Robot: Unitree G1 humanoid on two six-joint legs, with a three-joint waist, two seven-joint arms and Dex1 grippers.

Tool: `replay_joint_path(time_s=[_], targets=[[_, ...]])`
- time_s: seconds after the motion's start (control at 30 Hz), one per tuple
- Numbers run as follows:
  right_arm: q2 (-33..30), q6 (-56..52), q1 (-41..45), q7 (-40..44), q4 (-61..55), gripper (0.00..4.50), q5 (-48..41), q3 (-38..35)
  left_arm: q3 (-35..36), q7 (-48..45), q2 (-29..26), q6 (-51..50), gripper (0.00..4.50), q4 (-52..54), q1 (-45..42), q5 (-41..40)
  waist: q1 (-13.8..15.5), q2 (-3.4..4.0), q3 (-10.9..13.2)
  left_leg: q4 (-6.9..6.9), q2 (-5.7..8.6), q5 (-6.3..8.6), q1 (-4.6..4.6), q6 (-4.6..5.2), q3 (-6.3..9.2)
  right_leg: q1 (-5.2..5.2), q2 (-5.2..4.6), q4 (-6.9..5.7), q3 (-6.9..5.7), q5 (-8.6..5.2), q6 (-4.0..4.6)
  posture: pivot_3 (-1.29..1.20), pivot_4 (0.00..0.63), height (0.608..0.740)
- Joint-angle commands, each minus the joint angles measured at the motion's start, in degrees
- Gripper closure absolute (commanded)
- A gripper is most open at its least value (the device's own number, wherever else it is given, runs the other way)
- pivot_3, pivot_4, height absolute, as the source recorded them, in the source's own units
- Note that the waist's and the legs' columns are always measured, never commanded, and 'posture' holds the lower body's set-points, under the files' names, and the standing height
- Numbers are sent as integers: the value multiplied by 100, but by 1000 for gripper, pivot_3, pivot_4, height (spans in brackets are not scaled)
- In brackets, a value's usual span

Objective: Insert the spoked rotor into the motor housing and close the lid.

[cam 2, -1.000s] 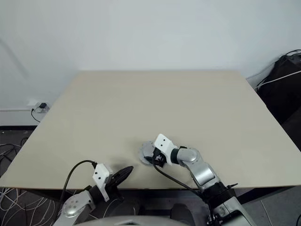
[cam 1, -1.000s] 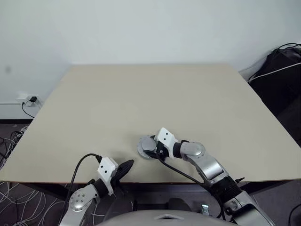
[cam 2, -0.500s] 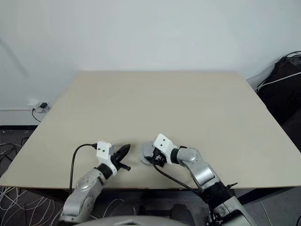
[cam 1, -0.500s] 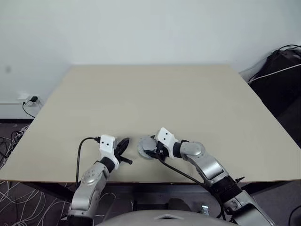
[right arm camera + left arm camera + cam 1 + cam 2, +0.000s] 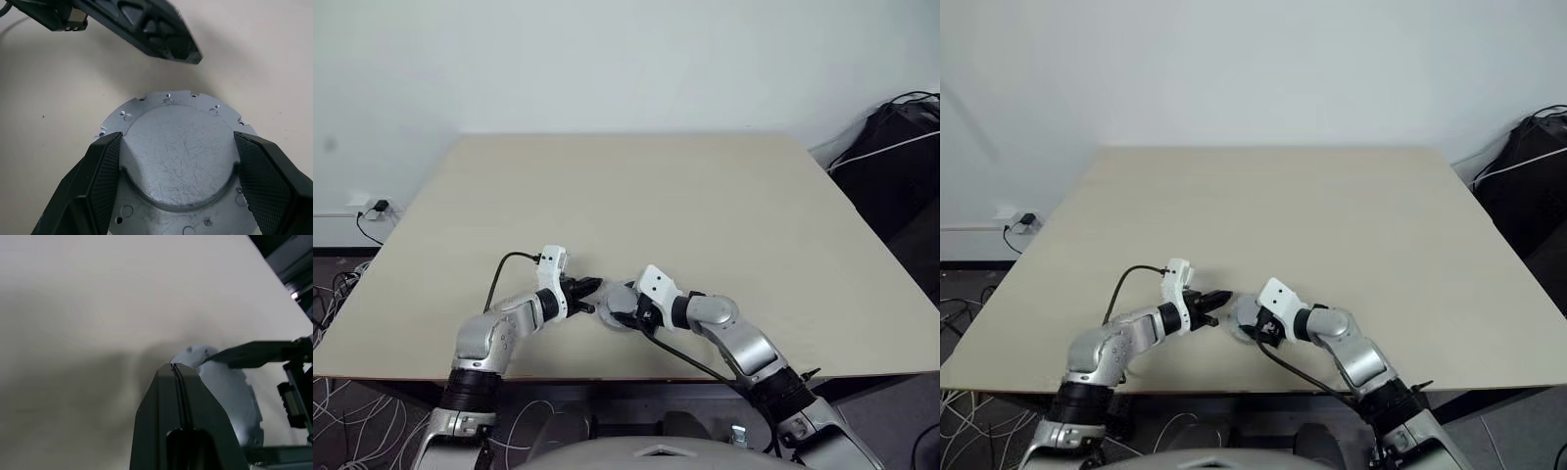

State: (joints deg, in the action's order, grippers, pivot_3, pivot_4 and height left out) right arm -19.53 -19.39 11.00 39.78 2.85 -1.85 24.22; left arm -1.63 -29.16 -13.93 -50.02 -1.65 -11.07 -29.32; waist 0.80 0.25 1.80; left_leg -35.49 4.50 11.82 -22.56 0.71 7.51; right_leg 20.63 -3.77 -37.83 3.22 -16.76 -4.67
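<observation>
Right end effector (image 5: 178, 186) around lid (image 5: 181, 147) (fingers flanking it)

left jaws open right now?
No. In the left wrist view the left gripper has its jaws pressed together, only a thin seam between them, tip near the grey disc.

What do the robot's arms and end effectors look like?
Both arms are made of rounded silver-grey segments with black joints. Each wrist carries a white block with small dark dots, and a black cable loops out from it. The left end effector and the right end effector each have two black fingers; the right one's pads have a fine bumpy texture.
</observation>
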Motion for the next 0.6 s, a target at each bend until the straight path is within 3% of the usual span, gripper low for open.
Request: replay_joint_path(time_s=[0.03,0.6], targets=[[-70,-220,-81,-98,115,1301,172,-27,-82,-253,-127,-306,4500,-34,-226,-96,0,0,0,0,0,0,0,0,0,0,0,0,1,0,1,0,0,740],[-52,-282,-114,-141,-17,1301,127,-49,-561,-332,-113,-704,4500,-55,-215,187,27,1,-5,-2,1,0,2,0,0,-4,-5,1,4,-13,23,0,0,740]])
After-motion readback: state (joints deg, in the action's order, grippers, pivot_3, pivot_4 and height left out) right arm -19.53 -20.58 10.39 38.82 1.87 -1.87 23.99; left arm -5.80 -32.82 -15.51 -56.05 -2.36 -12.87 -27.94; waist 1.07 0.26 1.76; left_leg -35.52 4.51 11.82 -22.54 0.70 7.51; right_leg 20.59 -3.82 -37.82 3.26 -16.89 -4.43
